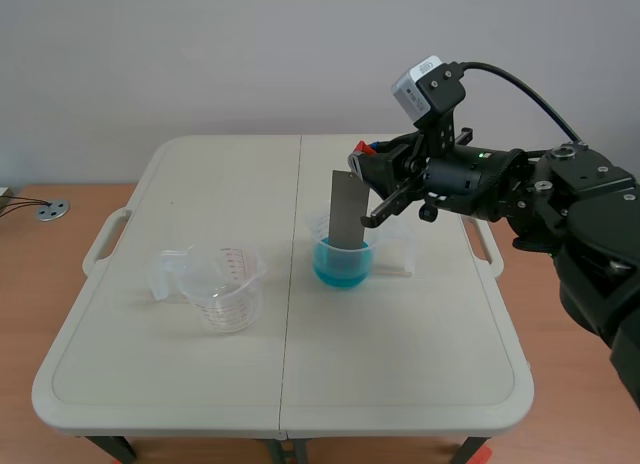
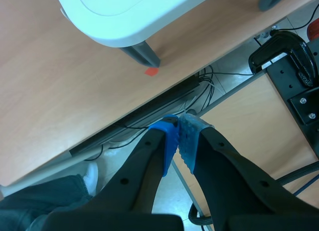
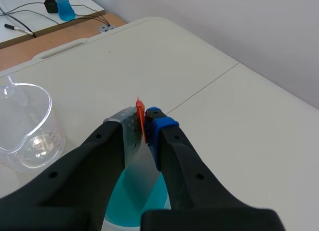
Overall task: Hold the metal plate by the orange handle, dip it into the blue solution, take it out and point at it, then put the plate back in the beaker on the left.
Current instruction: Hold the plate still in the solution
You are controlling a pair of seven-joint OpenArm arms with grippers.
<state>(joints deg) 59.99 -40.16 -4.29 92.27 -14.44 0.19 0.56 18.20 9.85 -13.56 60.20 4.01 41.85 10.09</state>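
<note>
A grey metal plate (image 1: 347, 212) stands upright with its lower end in the beaker of blue solution (image 1: 342, 263) right of the table's middle. My right gripper (image 1: 363, 174) comes in from the right and is shut on the plate's orange handle (image 3: 140, 119); in the right wrist view the plate (image 3: 142, 166) runs down between the fingers into the blue solution (image 3: 134, 203). The empty clear beaker (image 1: 226, 287) stands left of the middle and shows beside the gripper (image 3: 25, 129). My left gripper (image 2: 179, 140) is shut on nothing, off the table, over the floor.
The white folding table (image 1: 180, 384) has carry handles at both sides. Under the table edge (image 2: 124, 22) the left wrist view shows a table leg (image 2: 142, 54), cables and a black clamp (image 2: 286, 49). A second table (image 3: 30, 22) with small items stands beyond.
</note>
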